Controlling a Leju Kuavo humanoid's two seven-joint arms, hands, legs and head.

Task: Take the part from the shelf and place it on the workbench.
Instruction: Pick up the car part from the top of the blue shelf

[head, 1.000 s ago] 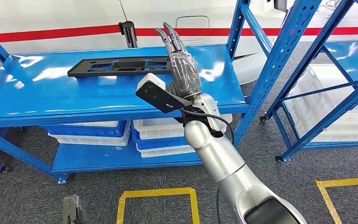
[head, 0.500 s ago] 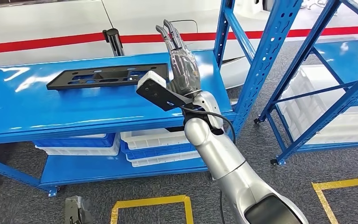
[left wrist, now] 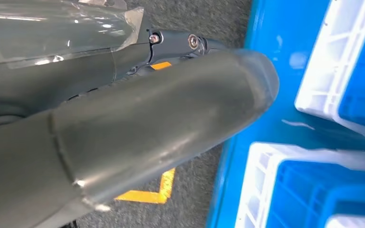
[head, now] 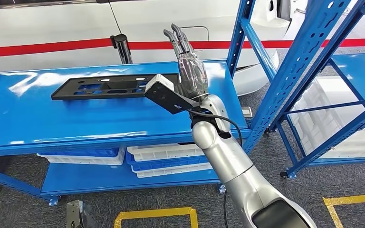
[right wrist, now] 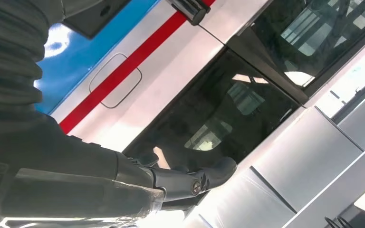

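Note:
The part is a long flat black plate (head: pixel 109 86) with cut-outs, lying on the top board of the blue shelf (head: pixel 76 123). My right hand (head: pixel 190 71) is raised over that board just past the plate's right end. Its fingers are stretched straight and it holds nothing. Whether it touches the plate cannot be told. In the right wrist view the right hand (right wrist: pixel 76 180) stands before a white vehicle with a dark window. In the left wrist view my left hand (left wrist: pixel 123 118) hangs low beside the shelf's lower level, thumb and fingers extended, with nothing in it.
White and blue bins (head: pixel 166 159) fill the shelf's lower level. A blue upright (head: pixel 240 33) stands right of my hand. A second blue rack (head: pixel 323 61) with a white bin (head: pixel 342 118) is at the right. Yellow tape (head: pixel 157 213) marks the grey floor.
The whole picture has shifted, so the camera has moved relative to the shelf. My right hand keeps its raised, straight-fingered pose by the plate's right end. The plate lies where it was.

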